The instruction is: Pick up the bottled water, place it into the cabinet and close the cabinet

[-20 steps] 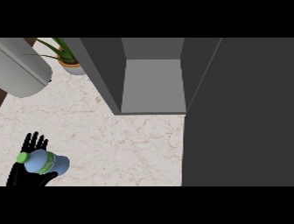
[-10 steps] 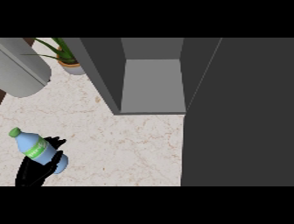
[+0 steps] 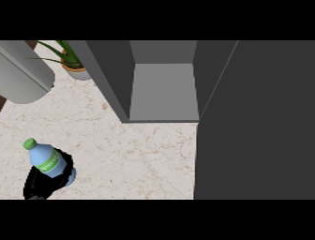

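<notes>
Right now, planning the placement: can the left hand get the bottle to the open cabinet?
Probably yes: the left hand, curled round the bottled water, has only counter between it and the cabinet, whose door stands aside.

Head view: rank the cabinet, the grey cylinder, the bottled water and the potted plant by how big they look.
1. cabinet, by far largest
2. grey cylinder
3. bottled water and potted plant: about alike. The bottle is nearer the camera and the plant is partly hidden by the cabinet, so no ranking.
</notes>
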